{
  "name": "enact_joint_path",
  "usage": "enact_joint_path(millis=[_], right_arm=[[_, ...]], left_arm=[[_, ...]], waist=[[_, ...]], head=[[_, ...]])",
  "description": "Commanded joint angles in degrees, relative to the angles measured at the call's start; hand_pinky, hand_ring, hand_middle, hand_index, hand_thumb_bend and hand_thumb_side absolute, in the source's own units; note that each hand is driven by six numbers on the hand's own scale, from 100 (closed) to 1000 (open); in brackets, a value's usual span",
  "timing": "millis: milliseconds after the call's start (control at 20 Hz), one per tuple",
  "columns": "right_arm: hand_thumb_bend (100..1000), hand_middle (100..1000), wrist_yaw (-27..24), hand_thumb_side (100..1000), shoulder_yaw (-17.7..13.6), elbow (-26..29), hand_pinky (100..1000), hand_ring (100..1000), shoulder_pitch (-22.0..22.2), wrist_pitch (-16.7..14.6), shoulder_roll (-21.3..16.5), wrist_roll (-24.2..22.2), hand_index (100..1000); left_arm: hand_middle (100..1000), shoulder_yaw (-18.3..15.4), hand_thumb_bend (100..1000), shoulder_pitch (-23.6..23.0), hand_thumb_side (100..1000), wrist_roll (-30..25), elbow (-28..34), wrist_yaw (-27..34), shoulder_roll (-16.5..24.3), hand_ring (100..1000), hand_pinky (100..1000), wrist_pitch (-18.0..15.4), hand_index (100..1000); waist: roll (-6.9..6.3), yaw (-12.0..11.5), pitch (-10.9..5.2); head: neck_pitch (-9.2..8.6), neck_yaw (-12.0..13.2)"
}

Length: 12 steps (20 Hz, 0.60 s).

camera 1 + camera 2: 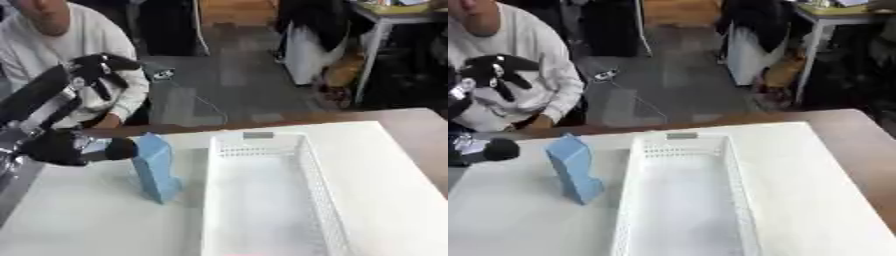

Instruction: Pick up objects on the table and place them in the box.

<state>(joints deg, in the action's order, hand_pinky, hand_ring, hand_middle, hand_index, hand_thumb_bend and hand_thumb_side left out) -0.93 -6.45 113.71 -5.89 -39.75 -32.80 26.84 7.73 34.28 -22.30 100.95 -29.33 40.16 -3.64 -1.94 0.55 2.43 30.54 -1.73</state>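
A light blue carton (156, 170) stands upright on the white tabletop (79, 220), just left of the long white mesh basket (319, 185). Nothing shows inside the basket. My left hand (98, 70) is raised at the upper left, with fingers pointing sideways and holding nothing. The black-tipped thumb of my left hand (74, 147) reaches in from the left edge, and its tip is still short of the carton, with a clear gap. My right hand shows in neither view.
The basket runs from close to the table's far edge toward the near edge, with a grey label (258, 135) on its far rim. Brown table (420, 130) shows past the white surface on the right. White tabletop lies on both sides of the basket.
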Motion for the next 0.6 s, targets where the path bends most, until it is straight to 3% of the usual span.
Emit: enact_joint_path(millis=[50,250,300,600], right_arm=[[100,519,-0.21,855,-0.01,0.89,141,332,-0.17,0.24,-1.83,0.17,605],[100,520,-0.35,857,0.13,0.89,140,331,0.0,0.58,-1.84,-0.17,605],[100,520,-0.4,857,0.16,0.89,139,331,0.03,0.64,-1.86,-0.23,605],[100,520,-0.75,857,0.3,0.89,138,330,0.05,0.94,-2.02,-0.6,605]], left_arm=[[833,0.84,834,2.64,944,-7.15,-2.45,-3.47,2.78,698,510,-0.38,924],[818,3.47,866,5.76,963,-15.09,-7.12,-5.03,4.44,711,510,-2.19,900],[824,4.04,884,6.52,1000,-16.46,-8.27,-4.99,4.84,732,527,-2.62,898],[824,7.52,928,11.71,1000,-23.46,-16.46,-4.45,6.52,748,533,-4.83,891]], waist=[[-0.01,0.09,-0.89],[-0.19,0.27,-1.14],[-0.24,0.3,-1.2],[-0.49,0.51,-1.43]], head=[[0.18,0.77],[0.42,1.13],[0.5,1.2],[1.14,1.16]])
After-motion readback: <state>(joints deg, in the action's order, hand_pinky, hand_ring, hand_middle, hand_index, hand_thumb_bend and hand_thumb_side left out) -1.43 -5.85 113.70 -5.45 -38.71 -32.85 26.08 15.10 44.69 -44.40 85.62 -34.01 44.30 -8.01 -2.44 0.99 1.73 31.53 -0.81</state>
